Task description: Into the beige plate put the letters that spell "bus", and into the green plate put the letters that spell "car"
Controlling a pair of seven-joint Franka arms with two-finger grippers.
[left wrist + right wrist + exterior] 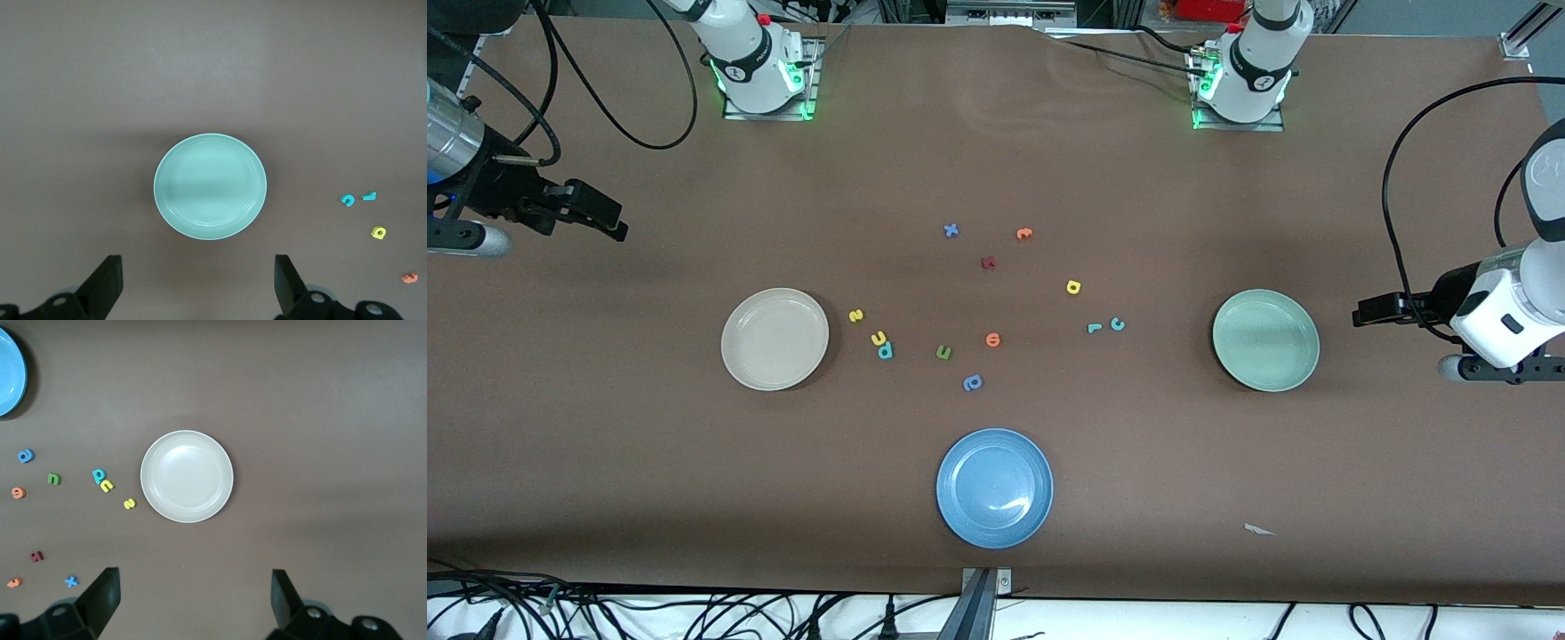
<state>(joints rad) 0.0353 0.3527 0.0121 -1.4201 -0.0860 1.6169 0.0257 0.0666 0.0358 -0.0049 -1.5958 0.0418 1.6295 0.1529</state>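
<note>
The right gripper [618, 227] hangs wide open over bare table [560, 427]. Next comes one beige plate [775, 339], with three letters beside it: yellow "s" [856, 315], yellow "u" [878, 338], teal "b" [886, 351]. Yellow "a" [1073, 287], teal "r" [1094, 328] and teal "c" [1117, 324] lie toward one green plate [1265, 340]. The left gripper [1360, 313] waits, fingers spread.
</note>
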